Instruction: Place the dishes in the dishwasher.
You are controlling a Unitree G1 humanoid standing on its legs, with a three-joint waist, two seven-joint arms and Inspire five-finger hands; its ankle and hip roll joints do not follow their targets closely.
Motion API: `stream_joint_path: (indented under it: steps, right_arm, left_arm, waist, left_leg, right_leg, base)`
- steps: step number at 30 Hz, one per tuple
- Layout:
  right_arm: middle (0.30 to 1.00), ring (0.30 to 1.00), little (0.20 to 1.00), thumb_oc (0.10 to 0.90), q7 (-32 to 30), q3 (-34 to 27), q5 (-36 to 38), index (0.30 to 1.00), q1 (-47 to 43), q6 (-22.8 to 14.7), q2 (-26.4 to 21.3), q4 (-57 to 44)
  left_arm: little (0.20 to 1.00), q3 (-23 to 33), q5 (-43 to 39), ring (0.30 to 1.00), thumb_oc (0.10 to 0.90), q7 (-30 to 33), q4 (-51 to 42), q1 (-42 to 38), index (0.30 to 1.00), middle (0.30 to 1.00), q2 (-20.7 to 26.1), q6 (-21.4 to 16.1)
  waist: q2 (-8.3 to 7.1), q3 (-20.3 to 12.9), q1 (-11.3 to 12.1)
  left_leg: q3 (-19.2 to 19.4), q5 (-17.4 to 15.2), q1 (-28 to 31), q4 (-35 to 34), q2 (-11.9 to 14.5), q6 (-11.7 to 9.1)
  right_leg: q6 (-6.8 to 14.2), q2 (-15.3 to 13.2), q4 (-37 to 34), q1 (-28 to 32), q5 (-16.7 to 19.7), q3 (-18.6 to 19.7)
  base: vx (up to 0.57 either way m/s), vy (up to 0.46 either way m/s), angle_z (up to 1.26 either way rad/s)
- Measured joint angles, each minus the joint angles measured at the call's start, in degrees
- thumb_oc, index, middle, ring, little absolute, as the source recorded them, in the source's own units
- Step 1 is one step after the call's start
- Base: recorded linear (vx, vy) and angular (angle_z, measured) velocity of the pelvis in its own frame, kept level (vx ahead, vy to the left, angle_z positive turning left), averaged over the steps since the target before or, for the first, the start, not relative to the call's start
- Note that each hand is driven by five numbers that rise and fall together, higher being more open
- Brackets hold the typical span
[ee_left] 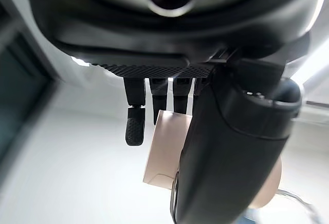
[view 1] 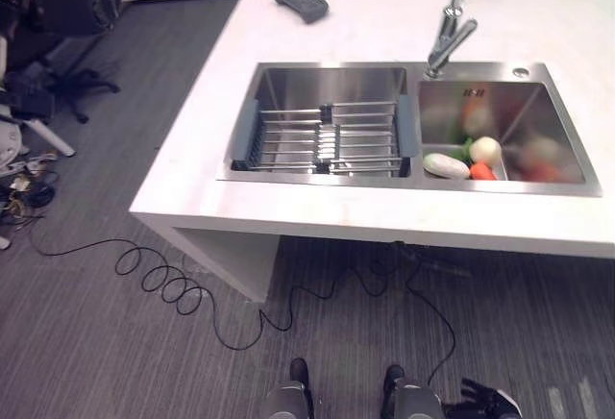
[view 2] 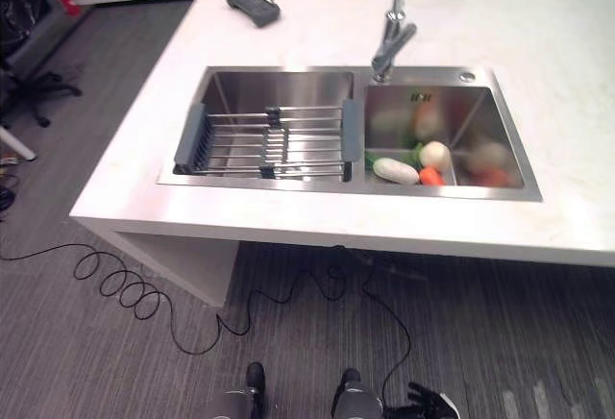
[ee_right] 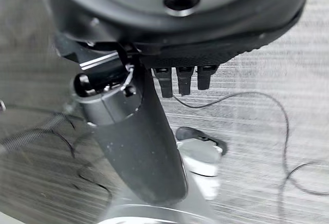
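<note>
Left eye view: a white counter (view 1: 317, 212) juts toward the robot, its near edge overhanging grey carpet (view 1: 86, 342). A steel double sink (view 1: 413, 71) is set in it. The left basin holds a wire rack (view 1: 327, 137) spanning wall to wall; the right basin holds a white oval piece (view 1: 446, 165), a pale round one (view 1: 485, 150) and an orange one (view 1: 482, 172), bunched at the basin's near wall. No dishwasher can be made out. A faucet (view 1: 450, 33) stands at the sink's far rim. A dark handheld device (view 1: 301, 1) lies near the counter's far left edge. The right hand (view 1: 490, 402) hangs low over the carpet, well short of the counter.

Right eye view: same layout; open carpet lies between the robot and the counter's near edge, and office chair legs (view 2: 38, 87) stand at far left.

Left wrist view: the left hand (ee_left: 231, 147) has fingers (ee_left: 134, 126) partly closed, gripping a tan object (ee_left: 167, 152).

Right wrist view: the right hand's fingers (ee_right: 180, 82) are straight, holding nothing, above carpet.
</note>
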Motion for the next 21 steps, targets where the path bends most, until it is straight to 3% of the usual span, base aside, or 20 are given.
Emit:
stream_joint_path:
  steps: [1,2,3,4,5,6,7,10,11,12,13,15,16,17,19,20,21]
  right_arm:
    - [0.9,0.9,0.9,0.8,-0.1,-1.3,0.0,0.9,1.2,0.2,0.3,0.6]
    - [0.9,0.9,0.9,0.8,-0.1,-1.6,0.0,0.9,1.0,0.6,0.9,2.5]
    - [0.9,0.9,0.9,0.8,-0.2,-2.5,0.0,0.9,1.2,2.3,1.8,4.1]
    - [0.9,0.9,0.9,0.8,-1.3,-4.7,0.3,0.9,1.6,2.6,2.7,3.7]
    - [0.9,0.9,0.9,0.8,-2.2,-5.5,1.4,0.9,1.4,2.4,3.1,2.7]
    - [0.9,0.9,0.9,0.8,-2.8,-6.4,2.7,0.9,1.1,2.2,2.5,1.4]
    - [0.9,0.9,0.9,0.8,-3.2,-6.8,3.0,0.9,0.8,1.7,2.4,1.1]
    - [0.9,0.9,0.9,0.8,-3.9,-7.6,3.2,0.9,0.5,0.8,-0.4,1.4]
    - [0.9,0.9,0.9,0.8,-3.8,-10.2,3.2,0.9,1.1,0.5,-3.1,2.2]
    - [0.9,0.9,0.9,0.8,-3.9,-11.2,3.3,0.9,1.1,0.5,-3.1,2.8]
    - [0.9,0.9,0.9,0.8,-3.9,-11.5,3.3,0.9,1.2,0.8,-2.1,4.4]
    - [0.9,0.9,0.9,0.8,-3.6,-11.3,3.3,0.9,2.1,1.2,-1.1,5.9]
    - [0.9,0.9,0.9,0.8,-3.7,-11.4,3.2,0.9,3.0,2.1,0.4,6.2]
    - [0.9,0.9,0.9,0.8,-4.1,-11.5,3.2,0.9,3.8,2.5,0.8,6.4]
    - [0.9,0.9,0.9,0.8,-3.8,-12.0,3.2,0.9,3.1,2.6,2.0,5.5]
    - [0.9,0.9,0.9,0.8,-4.0,-12.6,3.2,0.9,3.4,2.9,2.7,5.2]
    - [0.9,0.9,0.9,0.8,-3.8,-12.5,3.2,0.9,3.0,3.3,3.1,5.2]
  left_arm:
    - [0.3,2.9,-0.6,0.3,0.4,-0.3,-1.5,1.6,0.3,0.3,-2.3,-0.1]
    - [0.3,5.4,-1.6,0.3,0.4,-0.5,-2.9,4.4,0.3,0.3,-2.5,-0.8]
    - [0.3,8.4,-2.0,0.3,0.4,-0.6,-4.7,8.7,0.3,0.3,-2.8,-1.8]
    - [0.3,11.8,-2.0,0.3,0.4,-0.4,-5.5,13.8,0.3,0.3,-4.2,-1.9]
    - [0.3,15.8,-1.7,0.3,0.4,0.3,-5.9,20.5,0.3,0.3,-5.2,-2.0]
    - [0.3,21.9,-1.3,0.3,0.4,1.4,-6.7,29.4,0.3,0.3,-8.1,-2.2]
    - [0.3,24.9,-1.1,0.3,0.4,2.0,-6.9,33.3,0.3,0.3,-9.8,-2.5]
    - [0.3,26.0,-0.9,0.3,0.4,3.3,-5.3,35.8,0.3,0.3,-12.1,-3.0]
    - [0.3,26.7,-0.6,0.3,0.4,3.8,-5.6,35.4,0.3,0.3,-12.6,-3.1]
    - [0.3,27.2,0.3,0.3,0.4,3.7,-6.0,35.1,0.3,0.3,-12.7,-3.5]
    - [0.3,27.1,0.7,0.3,0.4,3.7,-6.2,34.4,0.3,0.3,-12.9,-4.1]
    - [0.3,27.1,0.7,0.3,0.4,3.7,-6.8,34.4,0.3,0.3,-12.9,-4.1]
    - [0.3,28.1,0.7,0.3,0.4,4.0,-6.8,34.7,0.3,0.3,-12.7,-4.2]
    - [0.3,28.1,0.6,0.3,0.4,4.6,-6.8,34.9,0.3,0.3,-12.8,-4.2]
    - [0.3,28.5,0.5,0.3,0.4,4.5,-6.6,35.2,0.3,0.3,-13.0,-3.9]
    - [0.3,28.1,0.6,0.3,0.4,4.4,-8.0,35.0,0.3,0.3,-13.4,-4.1]
    - [0.3,27.5,0.7,0.3,0.4,4.1,-8.7,35.2,0.3,0.3,-13.9,-4.6]
  waist:
    - [1.22,-0.1,-1.2]
    - [1.11,0.1,-1.7]
    - [1.26,0.3,0.6]
    - [0.95,0.4,1.3]
    - [-0.1,0.5,1.2]
    - [-2.03,0.6,0.8]
    - [-2.45,0.7,0.3]
    - [-2.82,0.5,0.8]
    - [-1.17,0.1,0.9]
    - [-0.96,0.1,0.8]
    - [-2.36,0.2,0.9]
    - [-3.21,-0.5,0.4]
    - [-4.84,-1.3,0.5]
    - [-4.37,-1.3,1.6]
    - [-4.88,-2.2,2.8]
    - [-4.27,-2.5,2.8]
    - [-3.92,-2.6,2.8]
  left_leg:
    - [0.4,5.7,-1.0,-2.8,-0.9,-1.2]
    - [1.3,10.7,-1.1,-6.9,-1.2,-4.2]
    - [6.5,6.3,-1.5,-7.0,0.7,-5.1]
    - [12.8,2.1,-1.4,-0.6,3.7,-2.0]
    - [15.2,0.1,0.3,4.3,5.7,-2.1]
    - [15.5,-1.4,3.1,8.0,6.6,-3.4]
    - [15.0,-2.1,4.8,8.7,7.0,-3.9]
    - [14.1,-4.9,9.9,8.0,7.2,-3.4]
    - [15.3,-6.5,11.9,4.1,6.9,-1.8]
    - [18.6,-9.8,11.6,3.7,6.6,-0.5]
    - [19.2,-10.2,10.5,4.9,4.9,0.3]
    - [21.0,-11.1,9.8,6.0,4.3,1.2]
    - [20.2,-11.3,8.4,7.5,1.3,1.7]
    - [19.6,-12.5,7.9,9.2,0.7,2.5]
    - [18.9,-14.7,5.4,12.9,-1.4,4.1]
    - [17.2,-16.8,3.9,16.6,-1.1,5.4]
    - [16.7,-17.6,3.9,17.6,-2.1,6.4]
  right_leg:
    - [-0.7,0.4,0.5,0.3,-0.5,0.4]
    - [-1.6,-0.6,-1.3,1.2,-0.7,-0.3]
    - [-2.9,-1.0,-3.0,1.9,-1.2,-2.8]
    - [-3.2,-1.0,-3.7,3.3,-1.1,-4.8]
    - [-3.5,-2.3,-4.3,5.1,-0.8,-6.7]
    - [-3.1,-4.4,-5.4,6.5,0.1,-7.7]
    - [-2.6,-5.4,-6.3,7.4,0.9,-8.4]
    - [-0.8,-8.7,-6.3,7.1,1.9,-10.3]
    - [0.3,-10.7,-2.9,5.3,1.7,-11.0]
    - [1.1,-12.2,-1.8,5.4,1.7,-12.4]
    - [2.0,-14.3,-1.0,5.5,1.5,-12.2]
    - [3.0,-15.1,-2.3,6.6,1.3,-11.8]
    - [3.7,-15.9,-4.8,7.4,3.3,-9.1]
    - [3.9,-17.0,-5.8,8.3,4.6,-9.3]
    - [3.8,-17.6,-7.8,10.5,6.8,-9.7]
    - [6.2,-18.5,-7.8,11.3,8.2,-10.8]
    - [5.3,-19.3,-7.4,11.7,8.9,-10.6]
  base:
    - [-0.23,0.039,2.13]
    - [-0.22,0.078,2.09]
    - [-0.28,0.156,1.49]
    - [-0.28,0.212,1.22]
    - [-0.31,0.285,0.98]
    - [-0.25,0.289,0.88]
    - [-0.22,0.275,0.78]
    - [-0.18,0.285,0.83]
    - [-0.21,0.547,1.09]
    - [-0.1,0.434,1.24]
    - [-0.06,0.362,0.93]
    - [-0.05,0.348,1.04]
    - [-0.05,0.364,0.98]
    - [-0.01,0.405,0.87]
    - [0.02,0.312,0.45]
    - [0.01,0.163,0.58]
    - [0.05,0.184,0.61]
